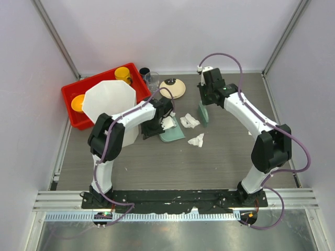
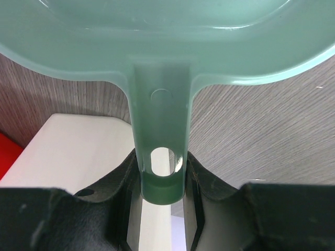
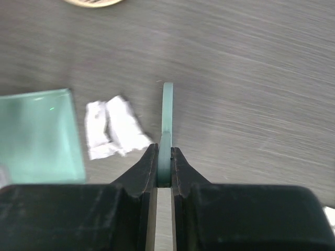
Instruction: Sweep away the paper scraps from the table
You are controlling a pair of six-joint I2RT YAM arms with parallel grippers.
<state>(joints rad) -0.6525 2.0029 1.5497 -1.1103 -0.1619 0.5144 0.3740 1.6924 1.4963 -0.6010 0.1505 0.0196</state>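
Grey-brown wood table [image 1: 220, 157] w/ pale walls [image 1: 157, 31] on 3 sides. At the back left is a red tray [image 1: 70, 93] w/ 2 yellow cups [image 1: 123, 74] in it. A tall white bin [image 1: 110, 102] w/ 8 sides stands in front of the tray. Behind the bin are a dark cup [image 1: 144, 71] & a clear glass [image 1: 153, 80]. Next to them is a round cream plate [image 1: 172, 88].

The paper scraps [image 1: 189, 121] are on the table, 3 white wads. One is just right of the green dustpan [image 1: 174, 135]. One [image 1: 197, 139] is near the pan's front right corner, a bit apart. The 3rd [image 1: 168, 123] looks to lie at the table's right, by the right arm.

The left gripper [image 2: 161, 175] is clamped on the dustpan's handle. A black finger [image 2: 121, 180] presses each side of it, near the hole at the handle's end. The pan's wide part points away from the cam, low over the table.

The right gripper [image 3: 164, 162] pinches a thin green scraper [image 3: 167, 112], seen edge-on, squeezed tight btw both fingers. The scraper stands up straight. Can't tell if its tip touches the table. In the right wrist cam one scrap lies btw the dustpan & the scraper, just left of the scraper.
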